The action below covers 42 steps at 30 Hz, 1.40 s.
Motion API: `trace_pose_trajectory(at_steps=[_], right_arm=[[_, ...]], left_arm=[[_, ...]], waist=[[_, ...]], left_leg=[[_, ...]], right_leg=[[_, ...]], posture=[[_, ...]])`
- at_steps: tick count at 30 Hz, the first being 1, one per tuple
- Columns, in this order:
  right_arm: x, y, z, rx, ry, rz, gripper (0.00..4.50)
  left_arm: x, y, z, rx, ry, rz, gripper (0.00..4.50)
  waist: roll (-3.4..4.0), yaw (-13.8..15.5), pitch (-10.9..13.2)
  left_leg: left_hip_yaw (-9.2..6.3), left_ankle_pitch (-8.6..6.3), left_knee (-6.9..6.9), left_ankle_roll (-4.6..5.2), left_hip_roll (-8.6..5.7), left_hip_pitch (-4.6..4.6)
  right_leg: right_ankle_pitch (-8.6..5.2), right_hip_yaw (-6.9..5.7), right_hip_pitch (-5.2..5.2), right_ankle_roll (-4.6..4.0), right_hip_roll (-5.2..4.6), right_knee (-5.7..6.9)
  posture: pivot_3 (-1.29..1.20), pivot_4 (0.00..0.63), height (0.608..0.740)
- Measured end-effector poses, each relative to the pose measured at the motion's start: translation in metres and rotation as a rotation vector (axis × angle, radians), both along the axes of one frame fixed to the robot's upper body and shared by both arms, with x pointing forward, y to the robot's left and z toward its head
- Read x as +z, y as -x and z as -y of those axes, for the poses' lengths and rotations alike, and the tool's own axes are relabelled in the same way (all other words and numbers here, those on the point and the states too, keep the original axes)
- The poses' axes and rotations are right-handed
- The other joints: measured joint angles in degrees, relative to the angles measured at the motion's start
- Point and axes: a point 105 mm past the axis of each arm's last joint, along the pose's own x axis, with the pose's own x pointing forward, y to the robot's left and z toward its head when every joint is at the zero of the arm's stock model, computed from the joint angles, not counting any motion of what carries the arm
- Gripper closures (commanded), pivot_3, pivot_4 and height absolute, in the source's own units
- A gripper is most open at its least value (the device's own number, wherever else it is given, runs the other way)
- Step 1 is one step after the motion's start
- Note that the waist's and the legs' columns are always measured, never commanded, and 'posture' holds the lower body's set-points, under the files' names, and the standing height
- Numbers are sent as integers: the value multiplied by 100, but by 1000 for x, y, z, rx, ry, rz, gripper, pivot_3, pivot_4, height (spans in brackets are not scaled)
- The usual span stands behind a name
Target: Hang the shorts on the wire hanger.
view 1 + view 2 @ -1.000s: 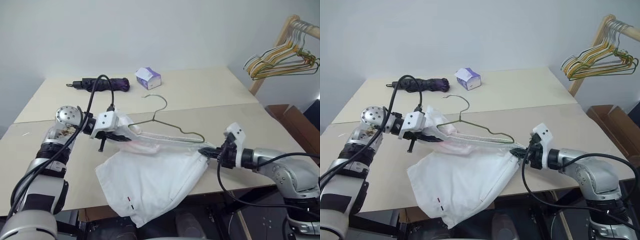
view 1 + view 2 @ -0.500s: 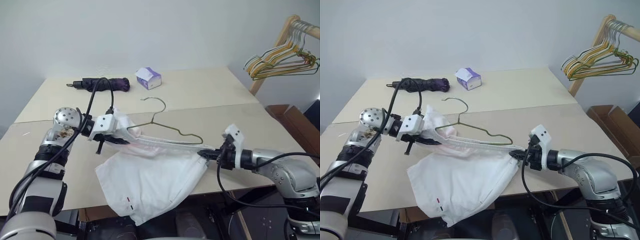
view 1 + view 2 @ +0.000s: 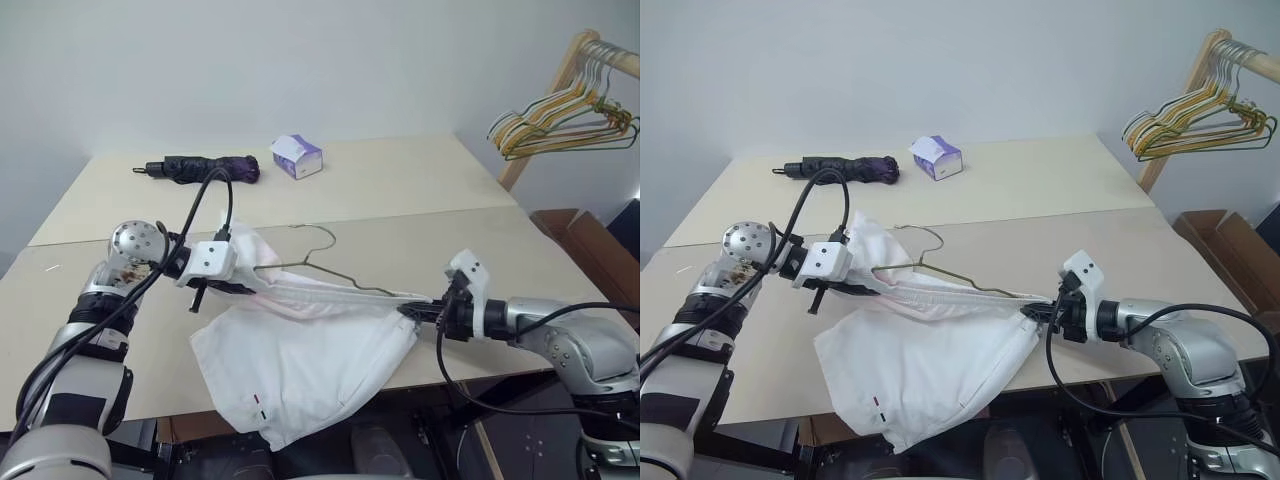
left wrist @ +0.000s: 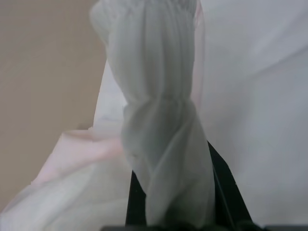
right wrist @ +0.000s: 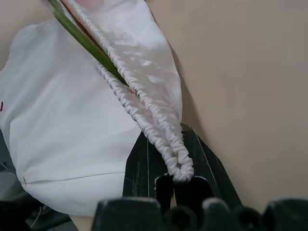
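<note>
The middle of the frame is taken up: the shorts [image 3: 300, 360] stretch between the left gripper [image 3: 232, 288] and the right gripper [image 3: 418, 311], both clamped on the waistband, with the wire hanger [image 3: 320, 262] lying along that taut band. Nothing can cross there without meeting cloth or wire. Below, the cloth drapes over the table [image 3: 480, 240] front edge, blocking the lower centre. Behind the hanger the tabletop is bare across the centre and right. Farther up, a folded umbrella [image 3: 205, 168] at upper left and a tissue box [image 3: 297, 156] at upper centre stand close together, with only a narrow gap between them. At the upper right corner, a rack of hangers [image 3: 560, 115] crowds the space beside the table.
</note>
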Motion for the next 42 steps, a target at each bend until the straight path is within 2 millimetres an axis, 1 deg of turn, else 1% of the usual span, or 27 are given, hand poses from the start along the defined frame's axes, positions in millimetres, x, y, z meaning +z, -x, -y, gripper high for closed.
trace_pose_trajectory(at_steps=[2,6,10,12,15,17,22,23,25,26,29,33,34,36,39,42], right_arm=[[6,2,-1,24,16,21,4471],[26,3,-14,91,17,96,4471],[37,2,-23,112,23,139,4471],[39,3,-30,125,31,144,4471],[37,3,-38,140,52,142,3602],[37,1,-40,139,68,148,2896],[37,-1,-35,118,105,154,1132],[38,-2,-33,114,111,155,863],[42,-3,-27,97,121,169,121],[46,-5,-25,86,121,181,56],[61,-11,-23,82,128,224,56],[91,-19,-34,137,119,307,56],[95,-21,-38,156,125,316,56],[92,-27,-46,205,172,300,56],[76,-33,-53,270,247,250,56],[59,-39,-55,328,338,220,56]], left_arm=[[-5,-3,-2,20,-24,16,4500],[-11,-3,-4,28,-55,21,4500],[-10,-8,-3,52,-46,53,4500],[-11,-11,0,75,-35,64,4500],[-12,-16,5,98,-13,64,4500],[-14,-17,3,128,-11,49,4500],[-12,-17,1,143,0,37,4500],[-12,-17,1,142,4,36,4500],[-9,-17,2,134,10,35,4500],[-8,-17,3,131,12,35,4500],[-1,-18,7,109,25,39,4500],[15,-22,15,61,38,59,4500],[19,-23,17,50,41,63,4500],[23,-23,20,34,48,65,4500],[25,-22,23,20,62,63,4500],[27,-22,23,24,68,59,4500]], waist=[[0,3,0],[0,-23,0],[0,-15,0],[0,-10,0],[0,-12,0],[0,-26,0],[0,-19,0],[0,-19,0],[0,-18,0],[0,-22,0],[0,-38,0],[0,-51,0],[0,-57,0],[0,-82,0],[0,-123,0],[0,-174,0]], left_leg=[[0,0,0,0,0,0],[-1,0,0,0,1,-1],[-2,0,0,0,0,-2],[-2,0,0,0,0,-2],[-2,0,0,0,0,-3],[-2,0,-1,0,0,-2],[-2,0,-1,0,0,-4],[-1,0,0,0,0,-4],[-1,0,-1,0,0,-4],[-1,0,-1,0,0,-4],[1,0,-1,0,0,-4],[1,0,-3,0,1,-3],[0,0,-3,0,1,-3],[1,0,-3,0,1,-4],[0,0,-2,0,0,-6],[-1,0,-3,0,-2,-8]], right_leg=[[0,0,0,0,0,0],[0,-2,0,0,0,0],[0,-2,-1,0,-1,-1],[0,-3,-1,0,-1,-1],[0,-3,-1,0,-1,-1],[0,-2,-3,0,-1,-1],[0,-2,-3,0,-1,-1],[0,-2,-3,0,-1,-1],[0,-2,-3,0,-1,-1],[0,-2,-4,0,-1,-1],[0,-2,-5,0,-1,0],[0,-2,-6,0,-1,-1],[0,-3,-5,0,-1,-2],[0,-2,-6,0,-1,-3],[0,-2,-7,0,-2,-3],[0,-2,-9,1,-2,-2]], posture=[[-263,0,740],[-266,0,740],[-263,0,740],[-264,0,740],[-263,0,740],[-264,0,740],[-270,0,740],[-270,0,740],[-274,0,740],[-278,0,740],[-284,0,740],[-287,0,740],[-287,0,740],[-282,0,740],[-270,0,740],[-249,0,740]])
